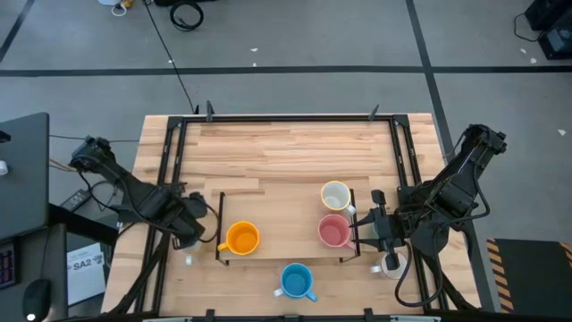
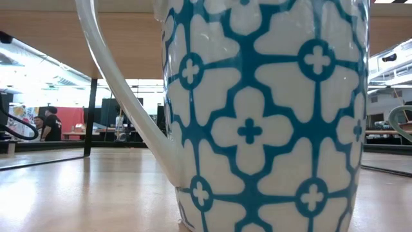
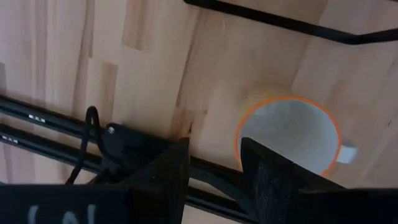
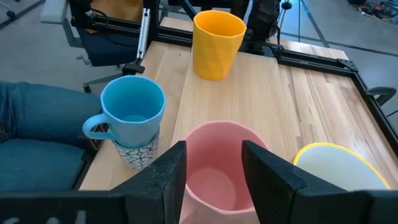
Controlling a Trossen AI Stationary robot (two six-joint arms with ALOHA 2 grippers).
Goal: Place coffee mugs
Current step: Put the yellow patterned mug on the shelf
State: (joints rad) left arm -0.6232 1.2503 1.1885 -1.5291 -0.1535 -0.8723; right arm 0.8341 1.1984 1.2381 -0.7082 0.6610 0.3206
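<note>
On the wooden table (image 1: 286, 152) we see both arms raised over its left and right sides. Our left gripper (image 1: 198, 222) stands open and empty beside the orange mug (image 1: 242, 238); our right gripper (image 1: 366, 229) stands open beside the pink mug (image 1: 334, 231). The cream mug (image 1: 335, 195) sits just beyond the pink one, and the blue mug (image 1: 296, 281) stands at the near edge.

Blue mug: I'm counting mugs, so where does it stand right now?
In the high view the blue mug stands at the table's front edge, between the orange mug and the pink mug.
</note>
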